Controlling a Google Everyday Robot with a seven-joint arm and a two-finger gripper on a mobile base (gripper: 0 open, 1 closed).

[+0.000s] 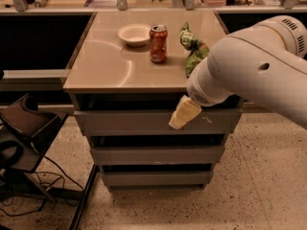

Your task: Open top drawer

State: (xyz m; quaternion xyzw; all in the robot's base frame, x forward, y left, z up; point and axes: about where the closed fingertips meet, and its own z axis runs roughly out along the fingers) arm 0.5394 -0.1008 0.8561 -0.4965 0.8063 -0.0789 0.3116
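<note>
At top drawer front, jaws pt. hidden by arm.

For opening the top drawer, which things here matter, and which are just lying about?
Job:
top drawer
hand, in front of that drawer's face, right of centre

Lying about:
bowl, can and green bag on the cabinet top
middle drawer
bottom drawer

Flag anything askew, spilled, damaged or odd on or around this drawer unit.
Nothing is spilled or tipped. The top drawer has small pale scratches near the right end of its front. A crumpled green bag lies on the countertop beside the upright can and the bowl. The gripper hangs in front of that drawer.
</note>
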